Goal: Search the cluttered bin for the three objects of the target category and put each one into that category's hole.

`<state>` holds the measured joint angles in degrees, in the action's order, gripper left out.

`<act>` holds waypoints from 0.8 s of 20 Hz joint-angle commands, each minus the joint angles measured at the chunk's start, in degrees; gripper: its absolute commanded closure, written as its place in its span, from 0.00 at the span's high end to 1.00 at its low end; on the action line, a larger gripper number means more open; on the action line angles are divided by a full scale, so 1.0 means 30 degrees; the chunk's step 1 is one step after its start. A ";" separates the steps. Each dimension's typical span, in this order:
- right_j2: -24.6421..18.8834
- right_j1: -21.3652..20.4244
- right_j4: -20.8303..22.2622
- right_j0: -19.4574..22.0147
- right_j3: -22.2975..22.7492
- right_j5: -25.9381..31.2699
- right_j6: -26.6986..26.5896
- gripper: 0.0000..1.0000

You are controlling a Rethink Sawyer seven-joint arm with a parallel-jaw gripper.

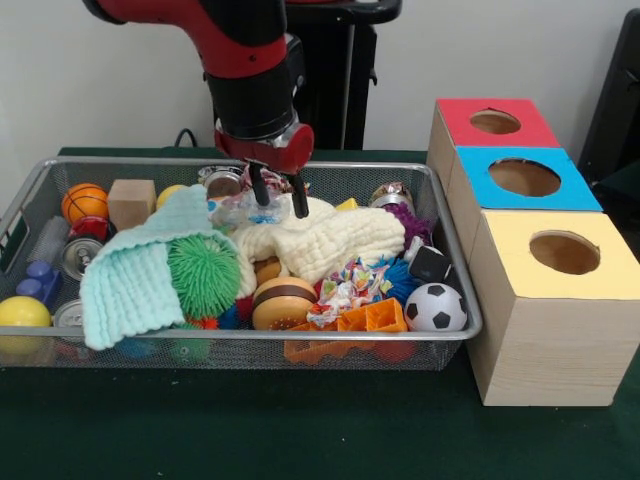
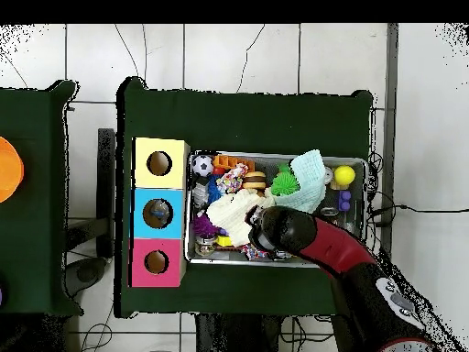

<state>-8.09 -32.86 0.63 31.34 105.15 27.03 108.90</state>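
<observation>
The wire bin [image 1: 470, 325] has its front rim closest to the camera, and just behind that rim lie an orange plastic piece [image 1: 368, 320], a toy burger [image 1: 283, 303] and a small soccer ball [image 1: 436, 307], with a mint-green cloth [image 1: 135, 280] draped over the left of the heap and a green spiky ball [image 1: 204, 274] resting on it. Farther back, the gripper [image 1: 279, 197] hangs over the middle of the pile with its two dark fingers [image 1: 299, 200] spread moderately apart and nothing visibly held between them; the tips sit at the back edge of a cream cloth [image 1: 320, 242], just beside some clear crinkled wrapping [image 1: 240, 208]. Which category is wanted cannot be told from the frames, so the targets are presumably somewhere in this clutter, possibly under the cloths. The three boxes stand to the side of the bin, with red [image 1: 493, 122], blue [image 1: 524, 178] and yellow [image 1: 563, 252] tops, each with a round hole. The main risk I see is the fingers closing on cloth rather than a solid object, dragging the cream cloth up and spilling neighbours such as the purple spiky ball [image 1: 410, 222] over the low rim. A loose pinch on the slippery wrapping could also let it drop during the carry to the holes
</observation>
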 commanded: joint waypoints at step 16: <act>-0.1175 0.2146 0.0513 0.0331 -0.0572 -0.2131 0.1161 0.00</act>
<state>-8.09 -31.36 0.61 31.48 104.76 26.10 108.90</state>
